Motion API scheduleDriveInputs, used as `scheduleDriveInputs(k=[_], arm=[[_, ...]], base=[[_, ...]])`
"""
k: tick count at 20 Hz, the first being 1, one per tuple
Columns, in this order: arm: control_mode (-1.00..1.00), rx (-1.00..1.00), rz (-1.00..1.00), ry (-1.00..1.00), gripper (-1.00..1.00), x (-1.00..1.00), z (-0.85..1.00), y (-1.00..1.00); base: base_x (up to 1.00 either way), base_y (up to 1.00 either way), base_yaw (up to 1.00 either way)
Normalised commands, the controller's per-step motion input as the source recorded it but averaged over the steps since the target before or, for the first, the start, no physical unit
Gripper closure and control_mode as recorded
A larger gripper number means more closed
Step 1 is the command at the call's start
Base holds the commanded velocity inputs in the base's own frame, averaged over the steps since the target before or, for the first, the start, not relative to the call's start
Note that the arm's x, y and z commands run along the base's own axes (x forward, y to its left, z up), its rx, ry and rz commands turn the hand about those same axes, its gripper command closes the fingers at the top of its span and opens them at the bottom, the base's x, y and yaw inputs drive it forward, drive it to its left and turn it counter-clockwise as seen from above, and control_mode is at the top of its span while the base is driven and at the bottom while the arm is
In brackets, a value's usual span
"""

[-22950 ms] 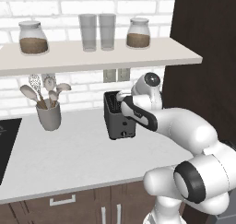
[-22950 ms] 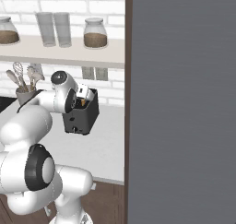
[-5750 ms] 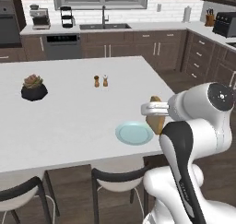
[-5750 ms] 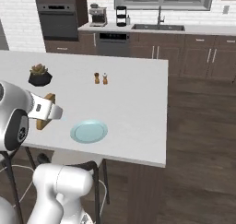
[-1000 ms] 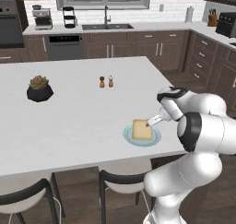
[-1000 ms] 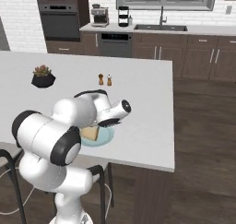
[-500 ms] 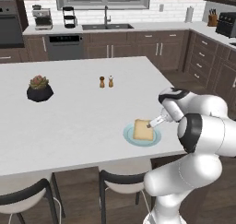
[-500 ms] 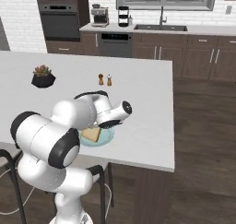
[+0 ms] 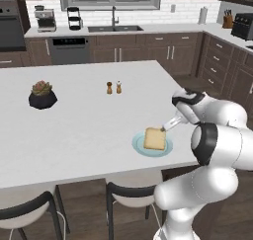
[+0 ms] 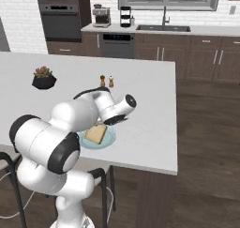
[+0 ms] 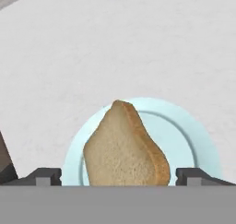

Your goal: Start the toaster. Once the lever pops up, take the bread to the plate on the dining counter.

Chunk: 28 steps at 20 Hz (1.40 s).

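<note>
The gripper (image 11: 118, 174) stands spread wide, its two dark tips far apart on either side of the bread (image 11: 123, 147) and clear of its crust, pinching nothing. From the left base camera the gripper (image 9: 163, 129) hangs just beside the slice's far right corner, low over the plate (image 9: 137, 143). The bread (image 9: 154, 138) rests tilted up on the plate, which sits near the front edge of the dining counter (image 9: 79, 110), toward its right end. So the task's thing lies directly ahead of and just below the claw; in the hand camera the slice runs lengthwise away from the tips, its narrower end pointing toward the middle of the counter, and the plate (image 11: 198, 144) shows as a pale ring around it. Judging by this, the delivery looks done, and what remains is to draw the single arm up and back without brushing the slice. Room for that seems ample: the counter around the plate is bare, the salt and pepper shakers (image 9: 113, 87) stand well apart toward the far edge, and the potted succulent (image 9: 42, 94) is further off at the left. The one caution is the front edge close to the plate, where a nudge could slide it off.
</note>
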Motion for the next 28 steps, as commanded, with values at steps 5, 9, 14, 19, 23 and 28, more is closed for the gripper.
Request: scheduleDriveInputs(k=[5,9,14,19,23,28], arm=[[-1.0,-0.05,0.0,0.01,-1.0,0.1,0.15,0.0],[-1.0,-0.04,-0.06,0.0,-1.0,-0.22,0.16,0.02],[-1.0,-0.18,-0.49,0.0,-1.0,-0.93,0.0,0.31],[-1.0,-0.09,-0.62,-0.01,-1.0,-0.72,0.28,0.28],[-1.0,-0.01,-0.34,0.04,-1.0,-0.73,0.63,0.27],[-1.0,0.0,-0.22,-0.02,-1.0,-1.0,0.33,0.15]], base=[[0.0,0.0,0.0],[0.0,0.0,0.0],[0.0,0.0,0.0],[0.0,0.0,0.0],[0.0,0.0,0.0],[0.0,0.0,0.0]])
